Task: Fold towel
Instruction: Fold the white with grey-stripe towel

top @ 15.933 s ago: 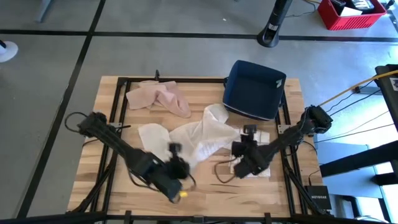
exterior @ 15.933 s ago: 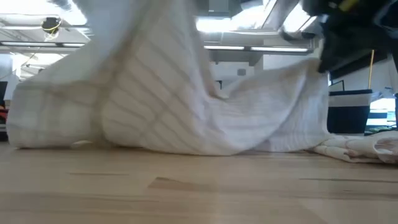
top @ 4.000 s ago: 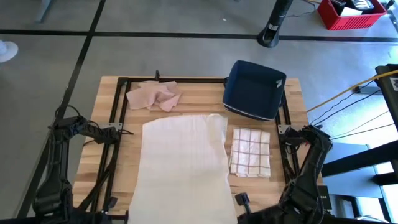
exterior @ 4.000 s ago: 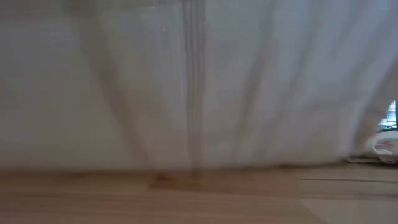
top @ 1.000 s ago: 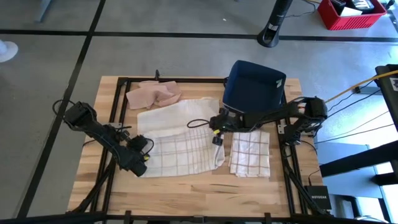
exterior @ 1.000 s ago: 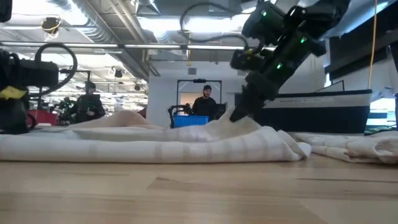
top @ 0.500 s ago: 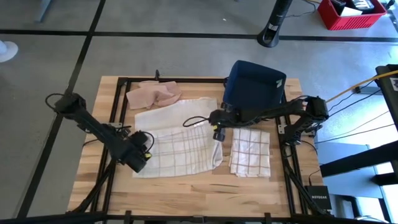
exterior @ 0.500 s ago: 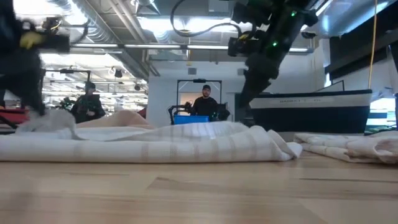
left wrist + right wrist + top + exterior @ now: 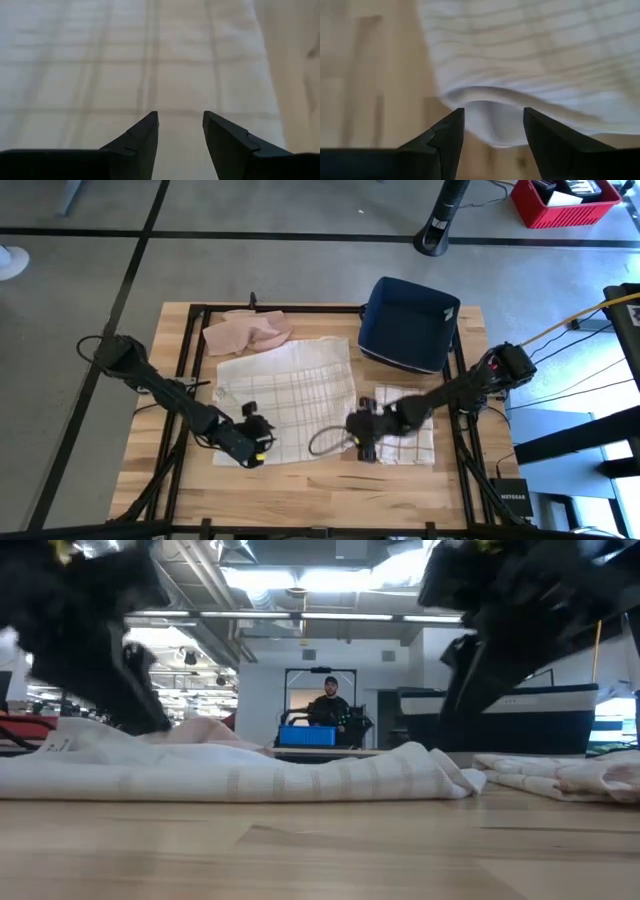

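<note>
White cloth with a faint check, the towel (image 9: 287, 400) lies folded on the middle of the worktop (image 9: 330, 485), its long axis running from the left arm's side to the right arm's side. Each pincer sits at the towel's near part, the towel stretching away from it toward the far edge. The left pincer (image 9: 255, 448) hovers over the towel well in from the near left corner, the right pincer (image 9: 362, 442) at the near right corner — neither arm is nearer than the other. Both stand open with nothing between the fingers; the right wrist view shows the rolled fold edge (image 9: 495, 107) just ahead of its gap. The next fold likely needs both corners gripped together.
</note>
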